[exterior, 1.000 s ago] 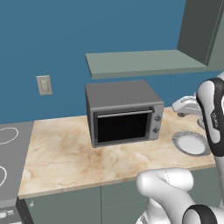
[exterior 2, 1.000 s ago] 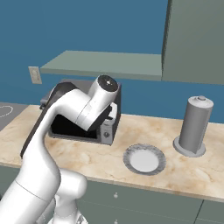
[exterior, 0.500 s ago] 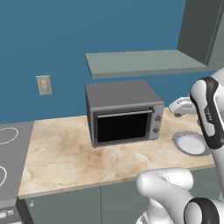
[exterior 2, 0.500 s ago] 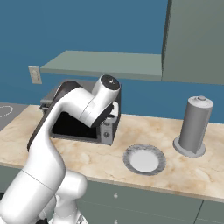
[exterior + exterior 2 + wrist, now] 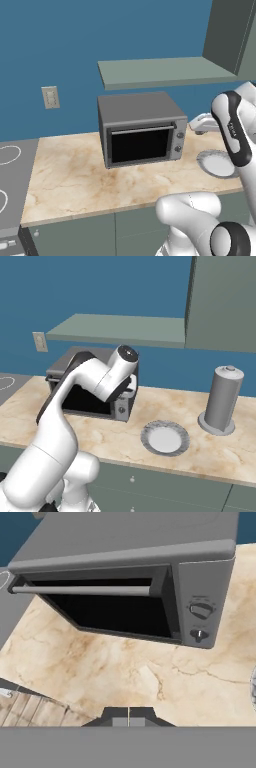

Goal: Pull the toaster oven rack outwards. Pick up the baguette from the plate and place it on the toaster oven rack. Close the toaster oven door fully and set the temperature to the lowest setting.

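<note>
The toaster oven is seen at the centre of the left base view, standing on the marble counter with its door shut and the silver handle bar along the door's top edge. Its knobs are stacked on the right front, at the right of the hand view. The plate lies on the counter at lower centre of the right base view, nothing on it, between the oven and a tall grey canister at right. The gripper is found at the bottom of the hand view, its finger tips pressed together, nothing between them, above bare counter in front of the oven
</note>
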Tool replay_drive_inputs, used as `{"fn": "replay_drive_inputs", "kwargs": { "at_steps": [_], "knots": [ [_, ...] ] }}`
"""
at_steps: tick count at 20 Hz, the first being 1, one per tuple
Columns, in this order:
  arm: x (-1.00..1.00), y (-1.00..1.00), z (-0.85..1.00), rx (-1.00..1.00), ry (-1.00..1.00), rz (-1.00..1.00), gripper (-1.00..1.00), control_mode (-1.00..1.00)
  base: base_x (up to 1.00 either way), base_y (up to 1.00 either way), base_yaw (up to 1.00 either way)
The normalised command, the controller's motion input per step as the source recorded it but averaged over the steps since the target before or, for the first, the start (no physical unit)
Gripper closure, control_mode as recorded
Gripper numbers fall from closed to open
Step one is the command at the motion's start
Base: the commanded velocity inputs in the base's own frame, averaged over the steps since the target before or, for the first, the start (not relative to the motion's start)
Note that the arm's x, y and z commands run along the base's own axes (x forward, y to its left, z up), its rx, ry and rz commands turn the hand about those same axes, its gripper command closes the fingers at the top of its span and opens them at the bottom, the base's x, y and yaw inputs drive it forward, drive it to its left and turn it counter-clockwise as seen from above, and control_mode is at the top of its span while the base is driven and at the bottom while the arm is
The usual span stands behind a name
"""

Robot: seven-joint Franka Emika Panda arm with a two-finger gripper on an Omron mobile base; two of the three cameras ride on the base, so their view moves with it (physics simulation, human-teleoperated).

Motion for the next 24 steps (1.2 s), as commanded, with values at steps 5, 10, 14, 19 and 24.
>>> {"fn": "replay_drive_inputs", "kwargs": {
  "at_steps": [5,10,14,19,24],
  "knots": [
    [0.22,0.00,-0.12,0.00,0.00,0.00,1.00,-1.00,0.00,0.00,0.00],
    [0.21,0.00,-0.14,0.00,0.00,0.00,1.00,-1.00,0.00,0.00,0.00],
    [0.16,-0.01,-0.17,0.00,0.00,0.00,1.00,-1.00,0.00,0.00,0.00],
    [0.14,-0.09,-0.15,0.00,0.00,-0.01,1.00,-1.00,0.00,0.00,0.00],
    [0.09,-0.10,-0.10,0.00,0.00,-0.03,1.00,-1.00,0.00,0.00,0.00]
  ]
}}
